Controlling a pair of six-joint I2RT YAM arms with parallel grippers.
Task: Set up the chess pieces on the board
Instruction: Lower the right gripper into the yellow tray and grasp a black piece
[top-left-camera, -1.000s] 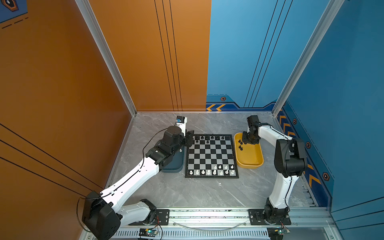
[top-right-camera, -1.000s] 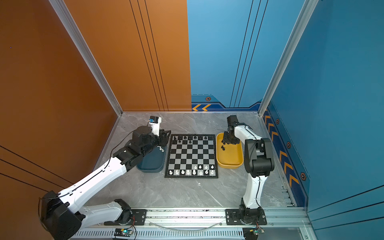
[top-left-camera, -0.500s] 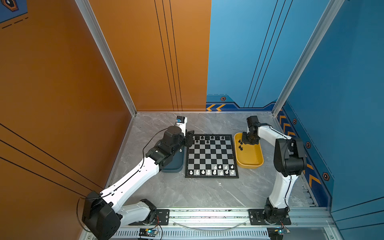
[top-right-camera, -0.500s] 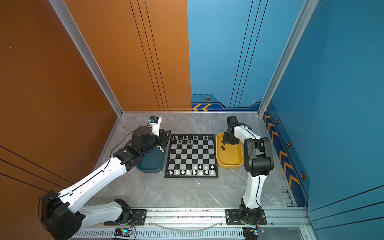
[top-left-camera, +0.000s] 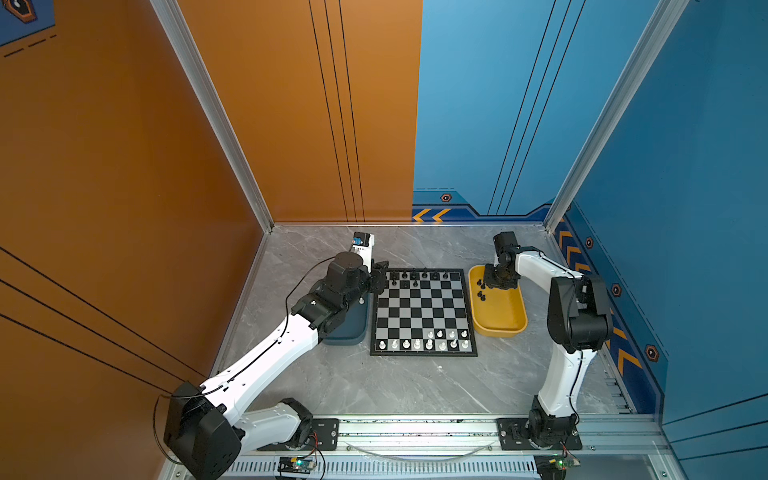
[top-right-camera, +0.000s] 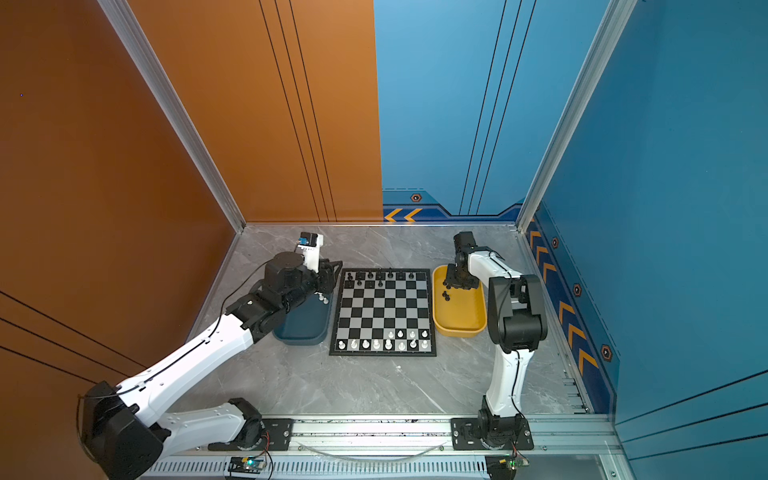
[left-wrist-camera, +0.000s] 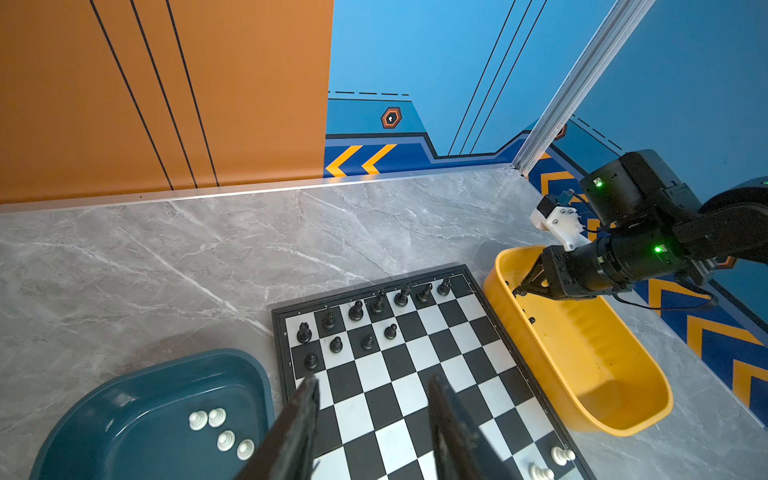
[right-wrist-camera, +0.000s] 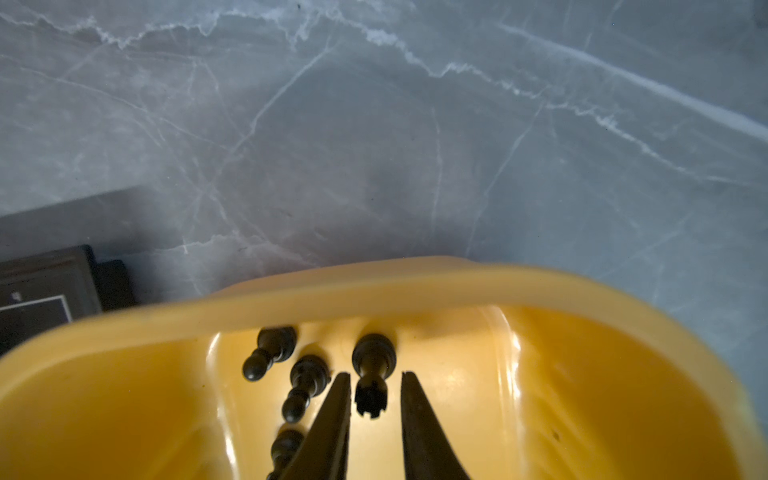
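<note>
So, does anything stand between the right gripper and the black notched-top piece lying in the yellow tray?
Nothing visible does. In the right wrist view the notched-top piece lies directly between the right gripper's open fingers in the yellow tray. A black pawn lies close beside one finger, outside the gap.

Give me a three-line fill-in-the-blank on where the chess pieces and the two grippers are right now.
The teal tray holds only ___ chess pieces.
The right gripper sets its jaws either side of a ___ notched-top piece lying in the yellow tray.
The left gripper, jaws apart near the edge of the board, holds ___.
Missing words: white; black; nothing.
</note>
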